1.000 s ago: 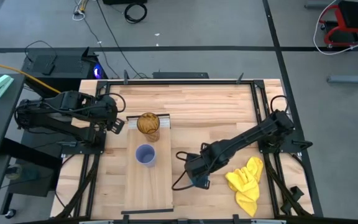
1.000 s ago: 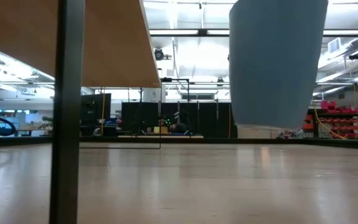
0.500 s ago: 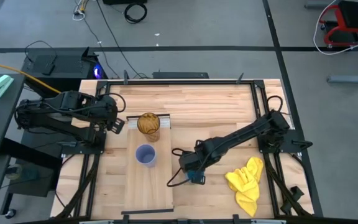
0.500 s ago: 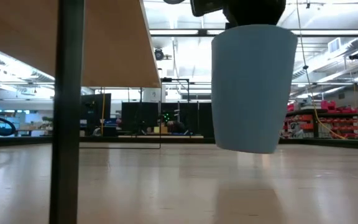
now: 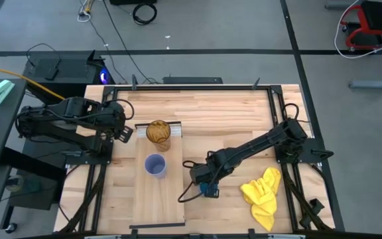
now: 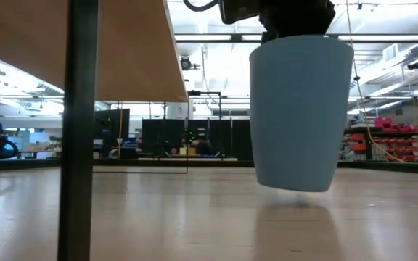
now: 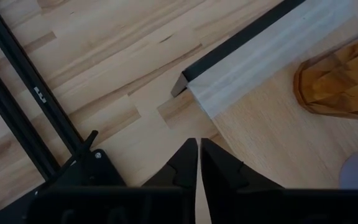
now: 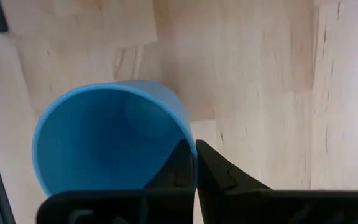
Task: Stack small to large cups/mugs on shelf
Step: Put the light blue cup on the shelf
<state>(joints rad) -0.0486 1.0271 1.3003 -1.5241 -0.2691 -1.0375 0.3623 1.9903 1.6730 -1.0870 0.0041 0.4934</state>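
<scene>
My right gripper (image 5: 206,184) is shut on the short blue cup (image 8: 110,137), which hangs low over the table right of the shelf (image 5: 158,196) and fills the low view (image 6: 300,112). The amber tumbler (image 5: 158,132) stands upright on the shelf's far end, by the white strip (image 7: 272,56). The lavender cup (image 5: 155,164) stands on the shelf just nearer. My left gripper (image 7: 197,163) is shut and empty over the table at the shelf's far left corner (image 5: 126,133). My right gripper pinches the blue cup's rim wall (image 8: 188,146), one finger inside the cup (image 8: 178,165) and one outside (image 8: 219,174). The fingers come from above, pointing down. The cup hangs mouth up and slightly tilted, its base (image 6: 296,185) close above the table.
A yellow cloth (image 5: 262,192) lies on the table near the right front. The shelf stands raised on dark legs (image 6: 78,145); its underside (image 6: 122,51) shows in the low view. Black frame rails (image 5: 274,106) border the table. Bare table top lies between shelf and cloth.
My right gripper has gone toward the table's left edge, nearer the shelf, and down, carrying the blue cup. The cup has dropped from well above the table to just over it and stays mouth up, slightly tilted.
</scene>
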